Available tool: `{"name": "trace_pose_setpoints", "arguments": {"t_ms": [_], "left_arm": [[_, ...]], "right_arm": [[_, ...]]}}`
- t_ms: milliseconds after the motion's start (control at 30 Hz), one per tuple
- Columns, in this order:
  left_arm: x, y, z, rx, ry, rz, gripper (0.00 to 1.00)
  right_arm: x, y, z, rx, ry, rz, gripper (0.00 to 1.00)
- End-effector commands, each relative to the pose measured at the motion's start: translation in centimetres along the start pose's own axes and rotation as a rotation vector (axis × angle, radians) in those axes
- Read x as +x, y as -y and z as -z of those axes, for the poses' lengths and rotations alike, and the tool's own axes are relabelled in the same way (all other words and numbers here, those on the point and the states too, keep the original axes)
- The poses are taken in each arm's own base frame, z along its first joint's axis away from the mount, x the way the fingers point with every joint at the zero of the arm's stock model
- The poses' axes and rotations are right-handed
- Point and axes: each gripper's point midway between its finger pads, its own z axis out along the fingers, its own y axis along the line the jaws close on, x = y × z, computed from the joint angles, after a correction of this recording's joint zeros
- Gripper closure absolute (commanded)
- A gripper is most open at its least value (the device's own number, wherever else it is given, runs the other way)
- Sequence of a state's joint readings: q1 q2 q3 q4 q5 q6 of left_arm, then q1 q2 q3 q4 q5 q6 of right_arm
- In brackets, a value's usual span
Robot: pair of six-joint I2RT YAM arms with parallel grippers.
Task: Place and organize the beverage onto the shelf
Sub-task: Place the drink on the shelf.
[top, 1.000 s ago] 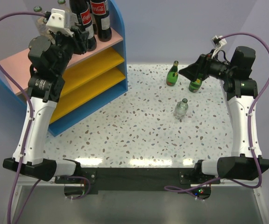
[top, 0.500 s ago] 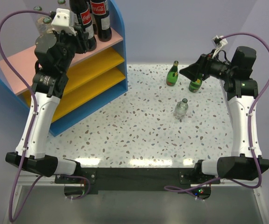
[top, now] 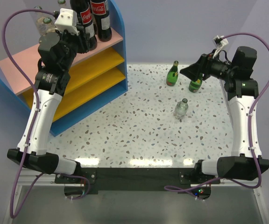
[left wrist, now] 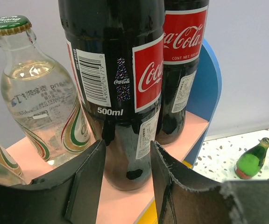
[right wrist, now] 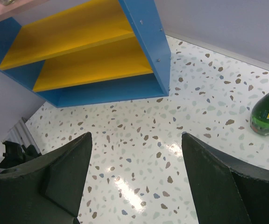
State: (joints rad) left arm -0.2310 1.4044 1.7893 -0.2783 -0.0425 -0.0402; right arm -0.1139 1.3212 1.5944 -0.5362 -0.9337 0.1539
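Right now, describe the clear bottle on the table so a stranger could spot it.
On the speckled table, right of the blue-sided shelf, three bottles stand on the right half. The clear bottle is the one closest to the arms' bases. Unlike the two green bottles behind it, it is see-through.

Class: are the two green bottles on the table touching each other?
Apart: top view shows table between the left green bottle and the right green bottle.

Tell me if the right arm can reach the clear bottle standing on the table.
Probably yes: the right hand is open and empty, and the clear bottle stands alone on the table, nothing crowding it.
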Motion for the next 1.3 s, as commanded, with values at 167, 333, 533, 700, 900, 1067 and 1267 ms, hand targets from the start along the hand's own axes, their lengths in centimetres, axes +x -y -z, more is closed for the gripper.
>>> {"name": "trace_pose_setpoints", "arguments": {"t_ms": [167, 333, 533, 700, 900, 1067, 1267], "left_arm": [[-0.5, -0.5, -1.0, -0.017, 0.008, -0.017, 0.52], [-0.7, -0.7, -1.2, -0.032, 0.013, -0.016, 0.52], [-1.0, -1.0, -1.4, -0.046, 0.019, -0.015, 0.51], [-1.1, -1.1, -1.5, -0.057, 0.02, -0.013, 0.51], [-1.1, -1.4, -1.8, -0.067, 0.018, -0.014, 0.5], [-0.9, -1.4, -2.0, -0.07, 0.014, -0.014, 0.5], [-1.0, -1.4, -2.3, -0.07, 0.015, -0.015, 0.49]], "right_arm": [[-0.7, -0.3, 0.2, -0.013, 0.025, 0.029, 0.19], [-0.7, -0.3, 0.3, -0.011, 0.024, 0.027, 0.19], [-0.7, -0.3, 0.3, -0.01, 0.026, 0.028, 0.19], [-0.7, -0.2, 0.3, -0.011, 0.024, 0.027, 0.19], [-0.8, -0.2, 0.3, -0.012, 0.026, 0.028, 0.19], [-0.9, -0.3, 0.4, -0.012, 0.028, 0.03, 0.19], [-1.0, -0.3, 0.4, -0.012, 0.028, 0.03, 0.19]]}}
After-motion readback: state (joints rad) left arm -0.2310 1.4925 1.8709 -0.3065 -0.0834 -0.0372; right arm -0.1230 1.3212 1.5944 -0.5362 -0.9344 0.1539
